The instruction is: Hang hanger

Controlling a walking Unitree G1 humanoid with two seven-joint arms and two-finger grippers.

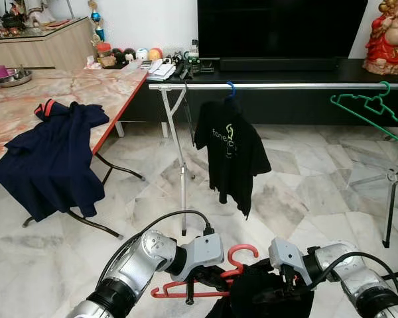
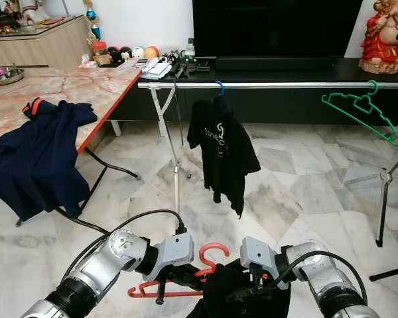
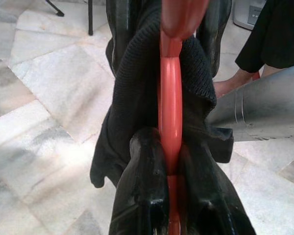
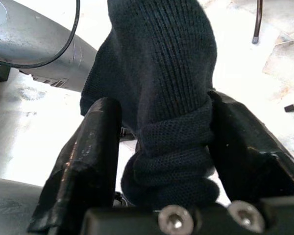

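Nearest, low before the robot: left gripper (image 3: 171, 161) clamped tight on the red hanger (image 1: 209, 281), with dark cloth bunched round the hanger's neck. Right gripper (image 4: 161, 147), fingers part-spread, has a fold of the dark garment (image 1: 265, 295) wedged between them. Beyond, the metal rail (image 1: 285, 85) carries a black shirt (image 1: 231, 152) on a blue hook and an empty green hanger (image 1: 371, 109). Left, a navy shirt (image 1: 50, 159) drapes over the marble table (image 1: 66, 86) edge.

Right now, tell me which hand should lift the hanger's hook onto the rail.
Left. The left hand is clamped on the red hanger just below its hook, so it likely steers the hook. The right hand grips only the dark garment, while the rail stands ahead.
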